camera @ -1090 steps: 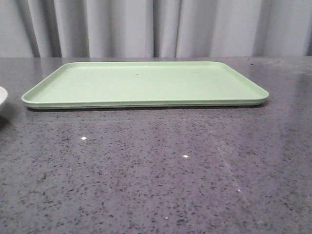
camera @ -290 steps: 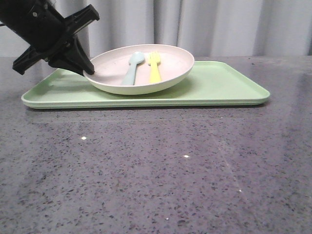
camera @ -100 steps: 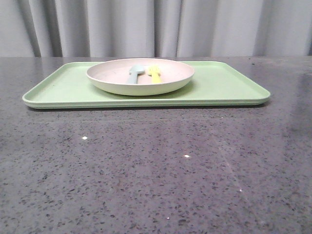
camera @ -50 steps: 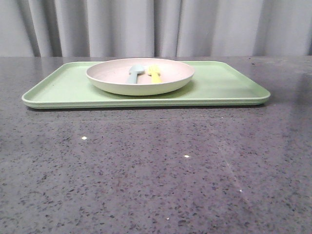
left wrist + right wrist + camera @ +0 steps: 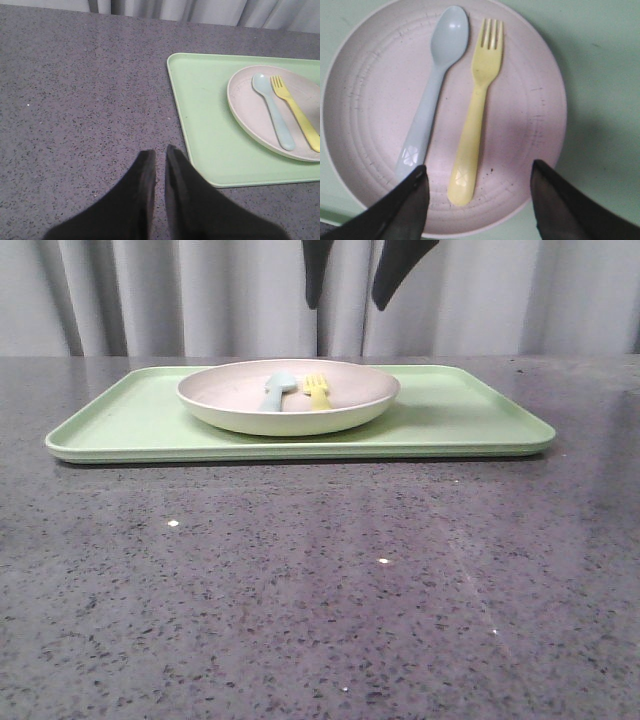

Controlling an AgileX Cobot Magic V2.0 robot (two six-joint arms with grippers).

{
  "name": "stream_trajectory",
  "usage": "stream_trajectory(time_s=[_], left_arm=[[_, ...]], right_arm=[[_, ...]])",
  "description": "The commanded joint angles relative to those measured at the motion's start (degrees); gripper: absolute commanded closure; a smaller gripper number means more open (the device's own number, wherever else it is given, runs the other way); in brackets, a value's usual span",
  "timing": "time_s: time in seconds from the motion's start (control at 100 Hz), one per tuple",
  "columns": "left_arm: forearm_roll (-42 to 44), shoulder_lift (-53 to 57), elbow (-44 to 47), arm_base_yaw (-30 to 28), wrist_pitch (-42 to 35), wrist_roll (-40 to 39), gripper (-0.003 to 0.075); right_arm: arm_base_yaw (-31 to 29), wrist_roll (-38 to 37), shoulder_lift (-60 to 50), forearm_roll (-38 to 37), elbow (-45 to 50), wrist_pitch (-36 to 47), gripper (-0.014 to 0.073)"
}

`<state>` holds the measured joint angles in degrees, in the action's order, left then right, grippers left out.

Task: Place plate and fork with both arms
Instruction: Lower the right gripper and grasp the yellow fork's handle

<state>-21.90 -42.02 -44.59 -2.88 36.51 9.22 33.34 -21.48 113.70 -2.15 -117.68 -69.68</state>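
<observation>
The pale pinkish plate [image 5: 290,418] rests flat on the light green tray [image 5: 130,425], across its middle. Inside the plate the yellow fork [image 5: 318,392] lies next to a blue-grey spoon [image 5: 277,390]. My right gripper [image 5: 347,306] hangs open above the plate, touching nothing. In the right wrist view its fingers straddle the handle end of the fork [image 5: 477,100] over the plate [image 5: 375,90], right gripper [image 5: 479,172] part open. My left gripper [image 5: 160,155] is shut and empty over bare table, off the tray's [image 5: 210,130] left end, away from the plate [image 5: 250,110].
The spoon [image 5: 432,90] lies parallel to the fork, a finger's width to its side. The tray's right end [image 5: 470,410] holds nothing. Speckled grey table [image 5: 320,590] spreads in front; a grey curtain hangs behind.
The right gripper's two dark fingers have come down into the top of the front view, above the plate. Plate, fork and spoon have come onto the tray, which has not moved.
</observation>
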Motion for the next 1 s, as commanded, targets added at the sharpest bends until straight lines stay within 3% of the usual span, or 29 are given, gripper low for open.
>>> stream_trajectory(time_s=[0.0,0.86,0.99], left_arm=[[-0.9,0.2,-1.6,0.0,-3.2,-0.1,0.067],[-1.2,0.2,-1.6,0.0,-2.1,-0.1,0.067],[-1.2,0.2,-1.6,0.0,-2.1,-0.1,0.067]], right_arm=[[0.2,-0.7,0.2,-1.2,-5.1,-1.2,0.0147],[0.2,-2.5,9.6,-0.7,-7.5,-3.7,0.0151],[0.2,-2.5,9.6,-0.7,-7.5,-3.7,0.0221]])
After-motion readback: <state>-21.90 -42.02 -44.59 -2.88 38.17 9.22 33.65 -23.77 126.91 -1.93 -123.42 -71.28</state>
